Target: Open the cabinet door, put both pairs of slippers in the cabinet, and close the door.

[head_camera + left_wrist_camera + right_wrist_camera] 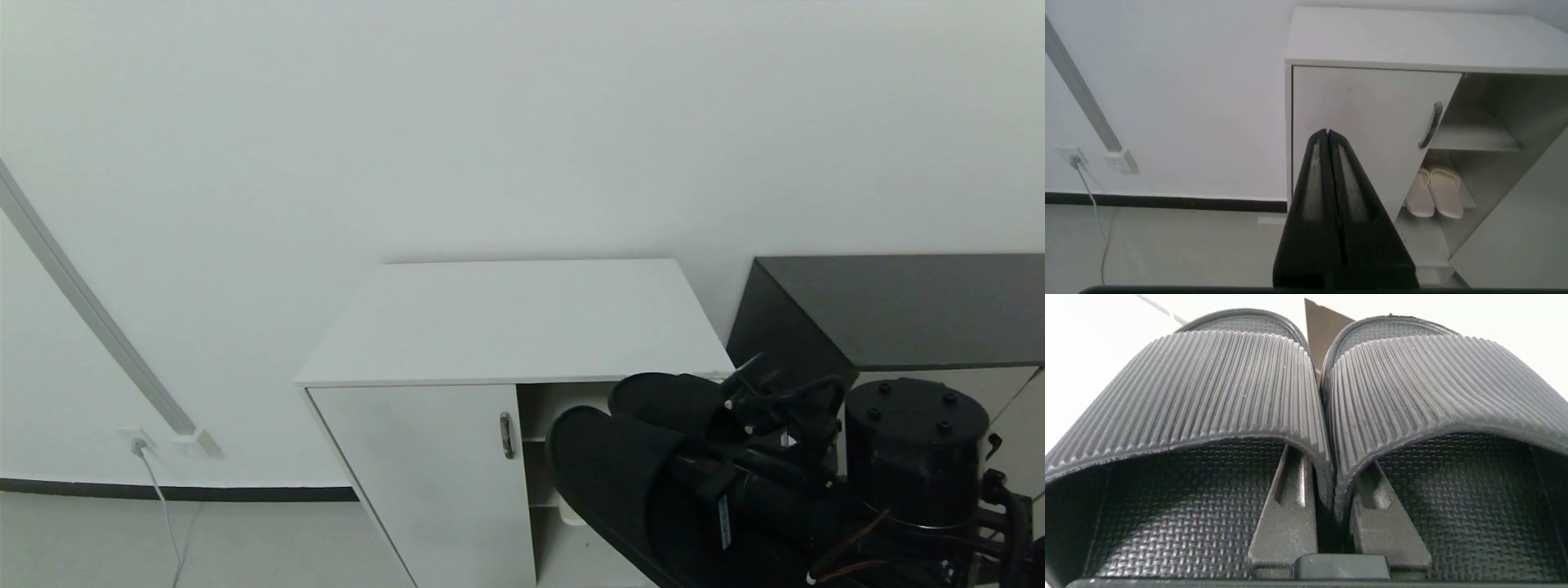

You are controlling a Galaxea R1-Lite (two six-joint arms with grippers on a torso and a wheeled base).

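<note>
Before the white wall (522, 122), right fingers (1284, 523) clamp the black slippers (620, 465).

Left gripper (1327, 139) fingers pressed together; white slippers (1436, 192) side by side on shelf inside half-open cabinet (1413, 37).
</note>
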